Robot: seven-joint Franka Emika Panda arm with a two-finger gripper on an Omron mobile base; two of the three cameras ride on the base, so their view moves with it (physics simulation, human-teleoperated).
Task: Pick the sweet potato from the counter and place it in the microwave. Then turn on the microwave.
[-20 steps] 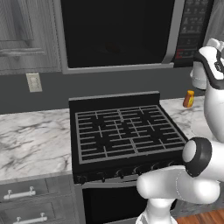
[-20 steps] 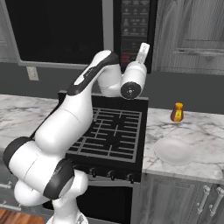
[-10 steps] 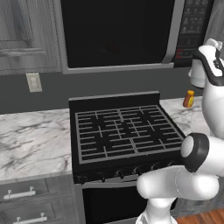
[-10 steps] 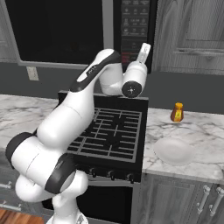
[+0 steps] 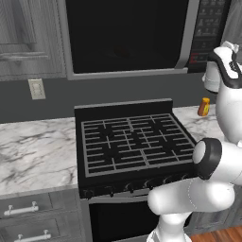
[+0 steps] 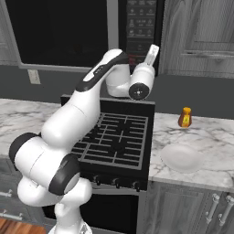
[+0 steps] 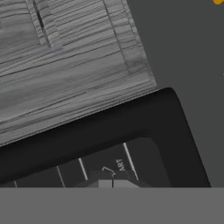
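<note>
You have the microwave [image 6: 77, 32] in front of you, with a dark glossy glass door, a matt grey frame and a dark matt button panel [image 6: 140, 27]. The counter [image 5: 35, 151] looks like polished white marble with grey veins. The stovetop [image 5: 134, 144] is matt black with rough-looking cast grates. The cabinet doors [image 6: 201, 39] show grey wood grain, brushed and matt. The drawer handles [image 5: 21, 209] look like satin silver metal. The plate [image 6: 182, 158] is smooth and white, like glazed ceramic, and the orange bottle [image 6: 184, 118] looks like shiny plastic.
</note>
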